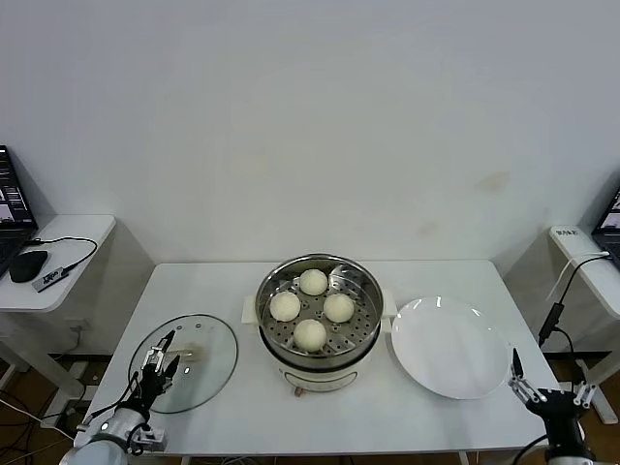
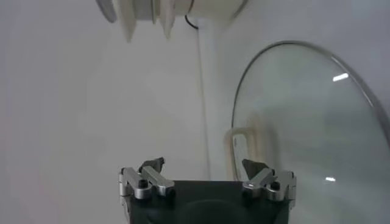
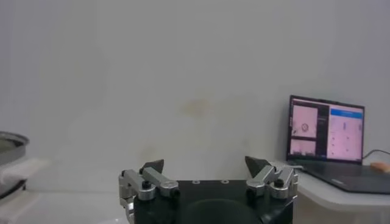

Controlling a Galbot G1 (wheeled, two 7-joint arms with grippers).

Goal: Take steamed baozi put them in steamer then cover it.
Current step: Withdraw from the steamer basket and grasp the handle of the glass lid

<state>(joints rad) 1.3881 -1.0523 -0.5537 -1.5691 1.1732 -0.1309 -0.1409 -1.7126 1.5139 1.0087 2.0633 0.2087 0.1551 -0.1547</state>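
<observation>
Head view: all four steamed baozi (image 1: 311,308) already sit in the steamer (image 1: 319,341) at table centre, so the step in hand looks like covering; best to pinch the cover (image 1: 184,362) by its bar handle and lift it level. Left gripper (image 1: 162,356), fingers apart, hovers over the cover's near-left edge; right gripper (image 1: 547,387) idles wide open at the near right by the plate (image 1: 449,347). Left wrist view: handle (image 2: 242,152) lies just beyond the spread jaws. Right wrist view: jaws apart, mostly blank wall ahead, a laptop (image 3: 327,139) off to the right and the steamer's rim at the far left.
</observation>
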